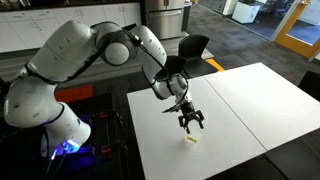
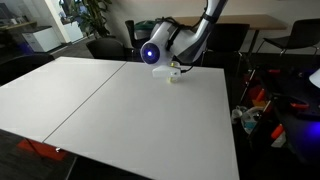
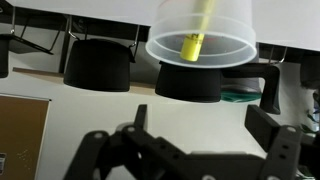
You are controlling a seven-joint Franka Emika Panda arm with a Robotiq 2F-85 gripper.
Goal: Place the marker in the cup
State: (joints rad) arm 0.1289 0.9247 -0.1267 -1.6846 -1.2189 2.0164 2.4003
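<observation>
While the hand hangs just above the counter with its fingers spread wide and nothing between them, the cup stands on the white surface just beside it, on the near side and not touching it. In the wrist view the picture is turned over, so the counter runs along the top and the cup hangs down from it with its mouth toward the camera. The marker is inside the cup, leaning on the wall, its yellow body showing through the translucent plastic. The hand shows there as two dark fingers set well apart, clear of the cup. In an exterior view the cup sits near the far edge of the counter, right of the seam between the two tabletops and just beside the wrist's glowing blue ring. The white arm reaches in from the upper right, and a black chair stands beyond the far edge.
</observation>
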